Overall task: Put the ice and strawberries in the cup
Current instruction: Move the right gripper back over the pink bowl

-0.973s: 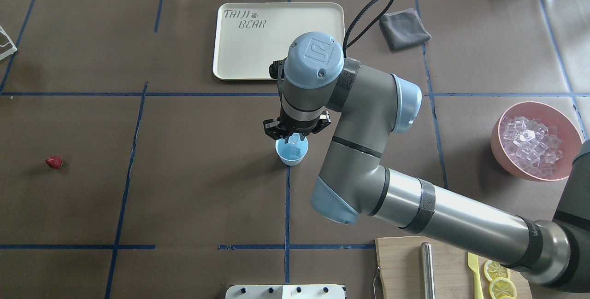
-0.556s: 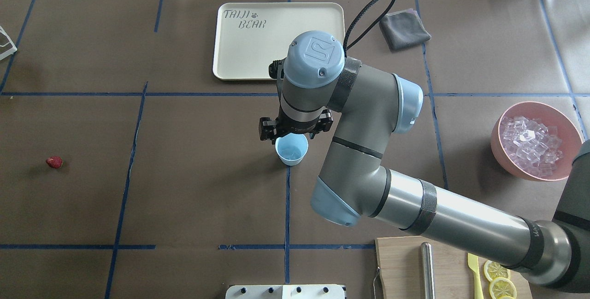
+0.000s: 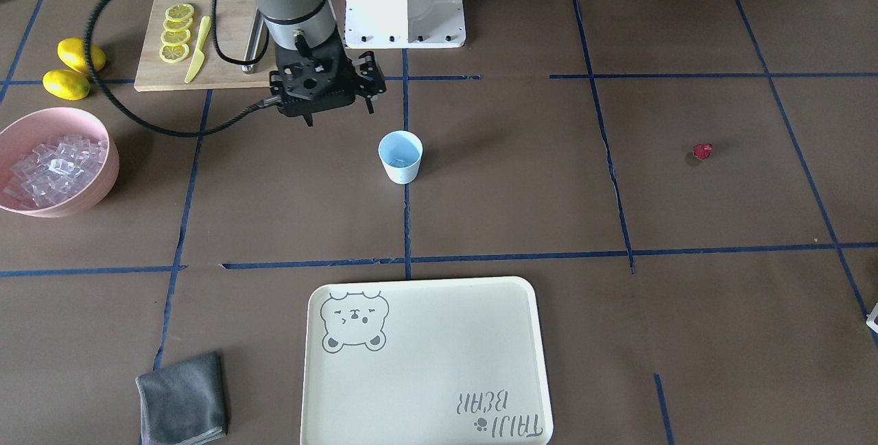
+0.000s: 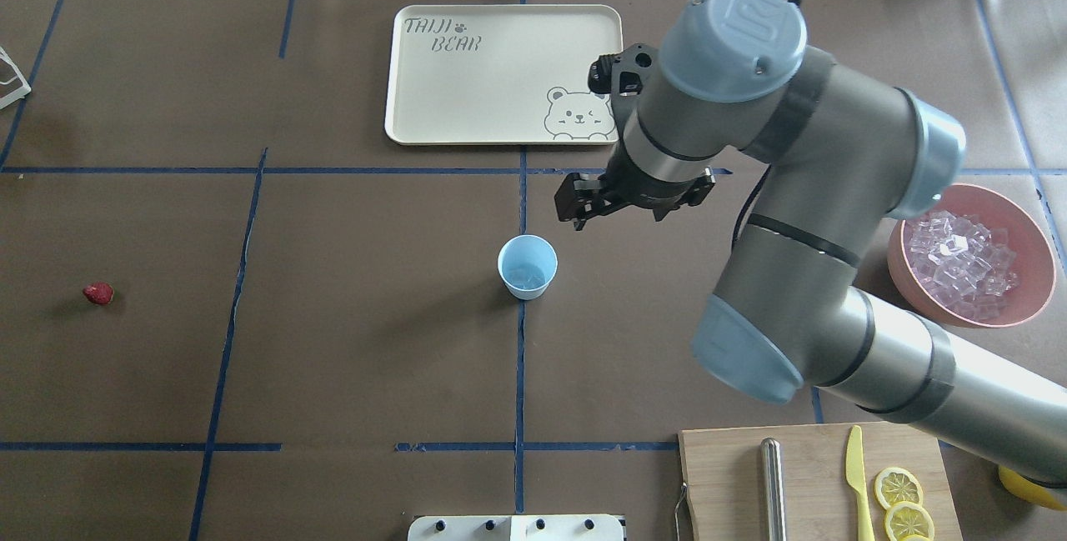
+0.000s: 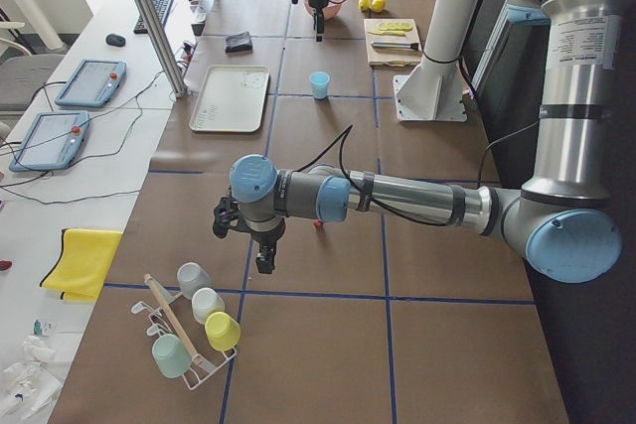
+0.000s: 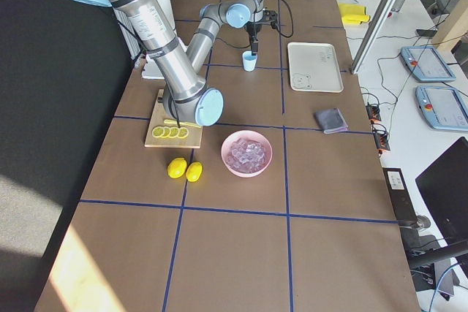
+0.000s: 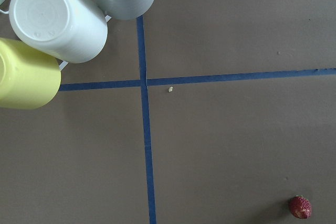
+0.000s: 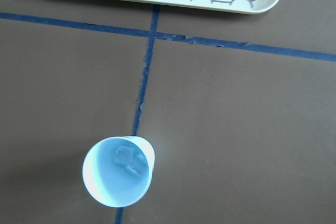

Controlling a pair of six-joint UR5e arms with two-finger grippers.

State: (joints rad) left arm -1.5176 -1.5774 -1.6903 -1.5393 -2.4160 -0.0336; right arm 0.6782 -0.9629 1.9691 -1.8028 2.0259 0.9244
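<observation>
The pale blue cup (image 4: 528, 267) stands upright mid-table, and the right wrist view shows two clear ice cubes (image 8: 128, 160) on its bottom. More ice (image 4: 959, 262) fills the pink bowl (image 4: 904, 274) at the right. My right gripper (image 4: 621, 212) hangs open and holds nothing, above the table between the cup and the tray, off to the cup's right. One red strawberry (image 4: 98, 293) lies far left on the mat and also shows in the left wrist view (image 7: 300, 207). My left gripper (image 5: 260, 263) hovers near it, holding nothing, but seen only from the side, so I cannot tell whether it is open or closed.
A cream tray (image 4: 433, 107) lies beyond the cup, with a grey cloth (image 4: 732, 53) to its right. A cutting board (image 4: 725, 483) holds lemon slices (image 4: 899, 488), a yellow knife and a metal bar. Two whole lemons (image 3: 68, 68) lie beside the board. A mug rack (image 5: 194, 330) stands by the left arm.
My right gripper held an ice cube over the cup, opened and dropped it in. It then swung up and away to the right, toward the tray's corner.
</observation>
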